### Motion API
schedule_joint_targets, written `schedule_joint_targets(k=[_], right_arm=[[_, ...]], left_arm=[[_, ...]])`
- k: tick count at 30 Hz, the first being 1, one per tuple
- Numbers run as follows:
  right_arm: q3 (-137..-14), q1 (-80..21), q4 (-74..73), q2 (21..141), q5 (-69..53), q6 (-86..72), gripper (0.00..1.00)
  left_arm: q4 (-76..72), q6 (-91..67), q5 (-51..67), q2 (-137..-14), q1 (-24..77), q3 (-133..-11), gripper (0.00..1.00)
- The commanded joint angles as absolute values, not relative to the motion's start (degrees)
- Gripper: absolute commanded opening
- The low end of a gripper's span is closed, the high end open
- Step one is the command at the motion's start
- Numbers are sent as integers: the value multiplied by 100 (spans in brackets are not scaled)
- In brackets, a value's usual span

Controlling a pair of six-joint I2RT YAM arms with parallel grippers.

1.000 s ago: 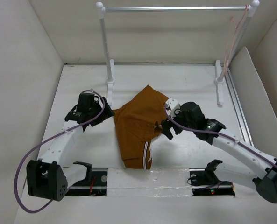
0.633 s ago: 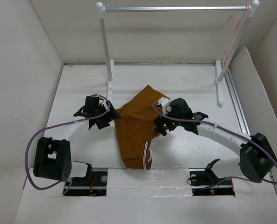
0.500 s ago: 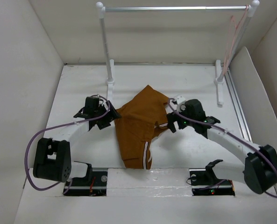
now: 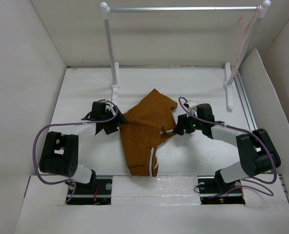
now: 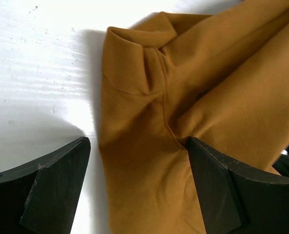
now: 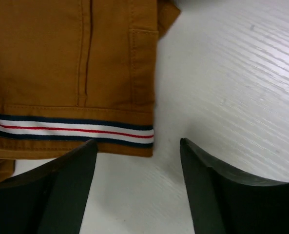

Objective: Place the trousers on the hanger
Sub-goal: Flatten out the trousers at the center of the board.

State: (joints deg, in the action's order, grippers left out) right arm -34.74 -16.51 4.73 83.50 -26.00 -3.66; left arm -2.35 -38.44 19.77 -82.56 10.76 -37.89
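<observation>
The rust-brown trousers [image 4: 145, 132] lie crumpled on the table's middle. My left gripper [image 4: 117, 125] is open at their left edge; in the left wrist view [image 5: 137, 161] the cloth [image 5: 193, 97] lies between the spread fingers. My right gripper [image 4: 175, 129] is open at their right edge; in the right wrist view [image 6: 138, 168] the striped waistband corner [image 6: 86, 127] lies just ahead of the jaws, over bare table. The pale pink hanger [image 4: 242, 36] hangs at the right end of the rail.
A silver rail [image 4: 183, 9] on white posts [image 4: 110, 46] stands at the back. White walls enclose the table on three sides. A slanted white panel [image 4: 263, 107] lines the right side.
Both arms have folded lower toward the table. The left gripper shifted right onto the trousers' left edge; the right gripper swung about and settled at the right edge. The trousers barely moved.
</observation>
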Motion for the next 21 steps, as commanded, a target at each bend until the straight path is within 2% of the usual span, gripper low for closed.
schedule_joint_targets(k=[1, 2, 3, 5, 6, 8, 9, 10, 11, 15, 16, 21], right_arm=[[-3455, -1670, 1334, 8560, -3242, -842, 71], [-3280, -1670, 1527, 8674, -3417, -957, 67], [-3191, -1670, 1686, 8744, -3515, -1080, 58], [-3112, -1670, 2091, 8859, -3744, -1362, 53], [-3155, -1670, 2144, 8999, -3796, -1406, 36], [-3260, -1670, 2110, 9053, -3963, -1450, 16], [-3409, -1670, 2031, 8914, -3981, -1441, 0], [-3488, -1618, 1734, 8747, -3955, -1415, 0], [-3585, -1617, 1505, 8536, -3798, -1363, 0], [-4576, -1617, -338, 7104, -2955, -687, 0], [-5145, -1669, -1117, 6614, -2736, -355, 0], [-6721, -1608, -2354, 5828, -2337, -70, 0]], left_arm=[[-650, -3841, 2127, -8638, 1046, -3937, 76], [-833, -3902, 2188, -8735, 1046, -3920, 75], [-913, -3946, 2328, -8902, 1046, -3911, 74], [-1202, -4060, 2408, -9061, 1046, -3876, 71], [-1291, -4165, 2452, -9114, 1133, -3867, 69], [-1493, -4245, 2461, -9237, 1221, -3902, 52], [-1538, -4297, 2496, -9255, 1283, -3937, 42], [-1555, -4315, 2505, -9220, 1283, -4025, 10], [-1512, -4368, 2514, -9150, 1283, -4060, 0], [-890, -4369, 2033, -7951, 1283, -4341, 0], [-592, -4281, 1856, -7693, 1283, -4638, 0], [1263, -4096, 829, -5744, 1064, -5685, 0]])
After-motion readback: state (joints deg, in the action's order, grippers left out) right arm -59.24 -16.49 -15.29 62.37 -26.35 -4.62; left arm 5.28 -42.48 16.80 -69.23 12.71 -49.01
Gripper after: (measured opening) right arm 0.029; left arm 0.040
